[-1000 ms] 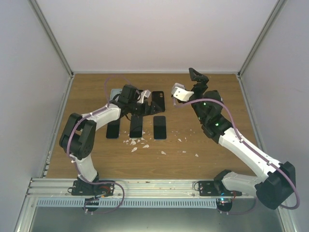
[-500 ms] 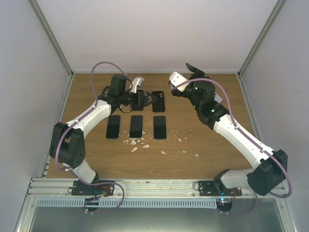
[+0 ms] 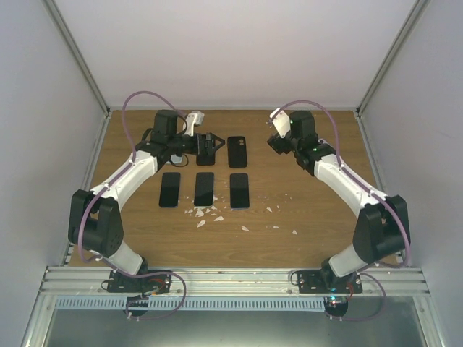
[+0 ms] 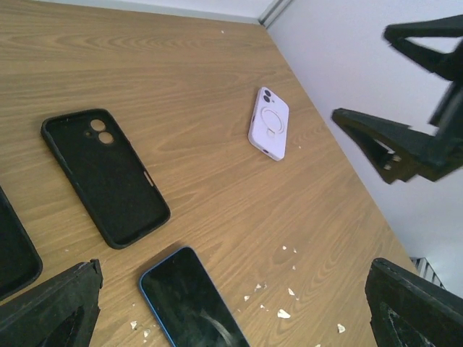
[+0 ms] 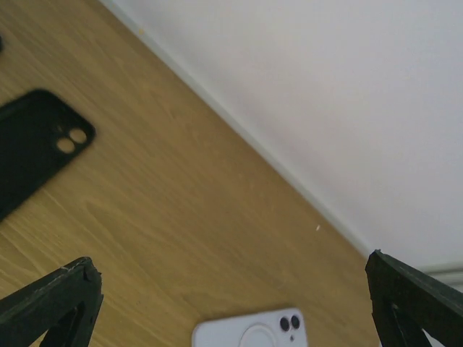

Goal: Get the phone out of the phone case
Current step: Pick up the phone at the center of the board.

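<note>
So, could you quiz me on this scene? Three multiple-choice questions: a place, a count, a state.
1. Where is the lilac case relative to the black case? A) on top of it B) on the table, apart from it C) inside it
2. How many phones are in the row nearest the arms? A) one B) five C) three
3. The left jaws are: A) open and empty B) shut on a phone C) shut on the black case
Answers: 1 B, the left wrist view shows bare wood between them; 2 C, the top view shows three side by side; 3 A, their wrist view shows them spread wide, holding nothing.
</note>
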{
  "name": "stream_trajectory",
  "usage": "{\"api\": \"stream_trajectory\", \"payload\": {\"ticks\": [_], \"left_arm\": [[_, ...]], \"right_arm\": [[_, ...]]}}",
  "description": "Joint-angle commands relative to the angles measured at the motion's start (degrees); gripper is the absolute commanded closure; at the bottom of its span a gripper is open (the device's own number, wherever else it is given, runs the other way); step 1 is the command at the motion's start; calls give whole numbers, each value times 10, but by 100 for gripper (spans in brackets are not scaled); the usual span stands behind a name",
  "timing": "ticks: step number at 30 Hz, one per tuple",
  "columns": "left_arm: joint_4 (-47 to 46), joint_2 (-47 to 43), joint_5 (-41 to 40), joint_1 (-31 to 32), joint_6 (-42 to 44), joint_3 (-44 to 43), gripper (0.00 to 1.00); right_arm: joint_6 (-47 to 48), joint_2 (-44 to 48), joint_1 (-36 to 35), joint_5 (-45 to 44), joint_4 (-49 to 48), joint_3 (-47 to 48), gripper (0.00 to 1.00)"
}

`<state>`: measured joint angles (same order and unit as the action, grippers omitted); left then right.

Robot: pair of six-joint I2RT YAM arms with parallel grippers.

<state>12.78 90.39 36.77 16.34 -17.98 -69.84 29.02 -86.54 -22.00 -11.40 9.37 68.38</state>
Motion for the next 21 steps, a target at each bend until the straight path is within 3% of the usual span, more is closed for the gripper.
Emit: {"api": "stream_trajectory", "payload": {"ticks": [1, 10, 21], "left_arm": [[-25, -17, 1, -2, 1, 8, 1], [-35, -27, 7, -10, -11, 26, 1], [-44, -21, 17, -21, -29, 32, 1]], "right_arm": [[-55, -49, 38, 19, 26, 17, 1], [-62, -154, 102, 19, 36, 73, 0], [-58, -297, 131, -9, 48, 181, 1]]}}
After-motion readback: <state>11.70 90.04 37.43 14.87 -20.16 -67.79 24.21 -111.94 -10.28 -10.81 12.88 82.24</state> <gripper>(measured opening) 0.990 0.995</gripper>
